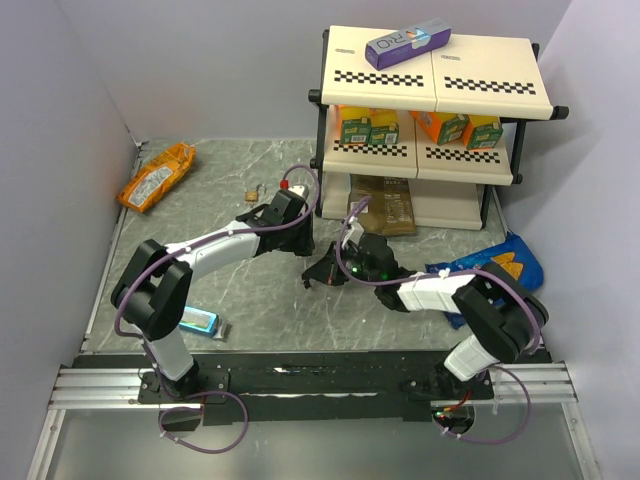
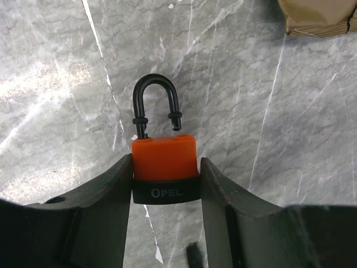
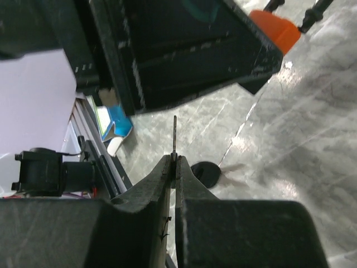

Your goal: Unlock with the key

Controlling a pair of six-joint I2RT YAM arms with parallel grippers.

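An orange-red padlock (image 2: 164, 158) with a black base marked OPEL is clamped between the fingers of my left gripper (image 2: 165, 167), just above the marble table. Its black shackle (image 2: 156, 89) is sprung: one leg sits in the body, the other ends free above it. My right gripper (image 3: 174, 160) is shut on the key (image 3: 174, 137), whose thin metal blade sticks out past the fingertips toward the underside of the left gripper. A second black key head (image 3: 205, 173) hangs blurred beside the fingers. In the top view both grippers (image 1: 300, 238) (image 1: 322, 274) meet at mid-table.
A small brass padlock (image 1: 252, 194) lies behind the left arm, with an orange snack bag (image 1: 155, 176) at far left. A three-tier shelf rack (image 1: 430, 130) with boxes stands at the back right. A blue bag (image 1: 500, 262) lies right, and a blue packet (image 1: 199, 322) near left.
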